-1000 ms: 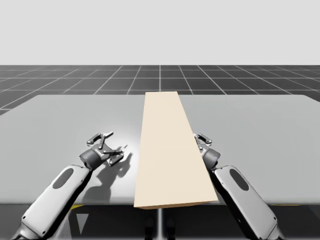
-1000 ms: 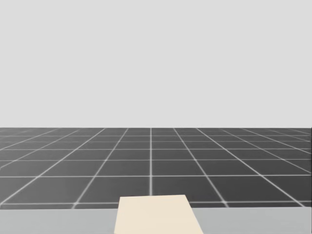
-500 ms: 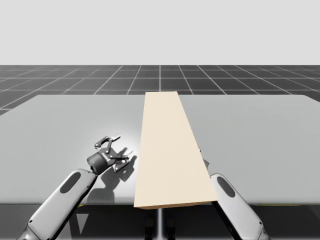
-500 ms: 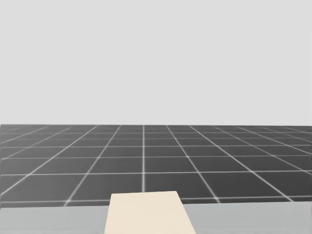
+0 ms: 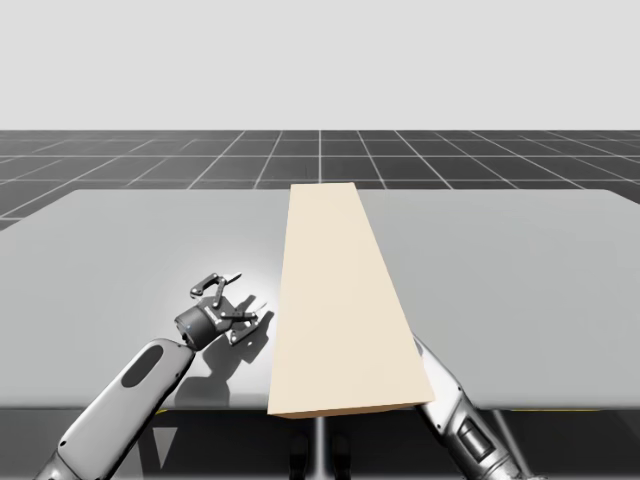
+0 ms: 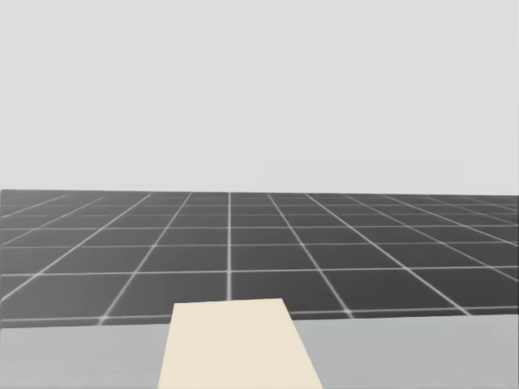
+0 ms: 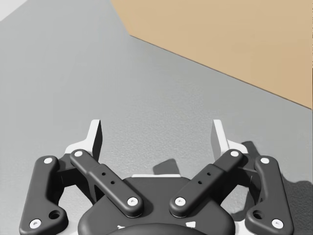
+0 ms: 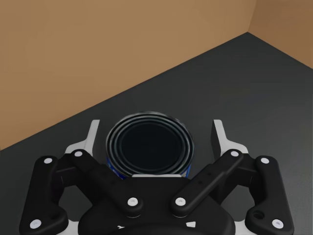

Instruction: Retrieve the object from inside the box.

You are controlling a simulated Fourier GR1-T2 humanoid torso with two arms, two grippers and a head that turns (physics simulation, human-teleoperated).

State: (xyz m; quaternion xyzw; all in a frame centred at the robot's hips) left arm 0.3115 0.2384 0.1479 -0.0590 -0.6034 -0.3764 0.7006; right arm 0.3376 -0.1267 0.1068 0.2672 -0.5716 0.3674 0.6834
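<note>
Inside the tan cardboard box, my right end effector is wide open around the round dark blue-sided can, not gripping. Closing crooked could knock it over.

My left arm is a smooth light-grey shell with a dark oval inset and a dark round wrist; my right arm shows ribbed grey metal. My left gripper and right gripper share black linkage bars dotted with silver screw heads, running from a rounded black base to white-tipped fingers.
</note>
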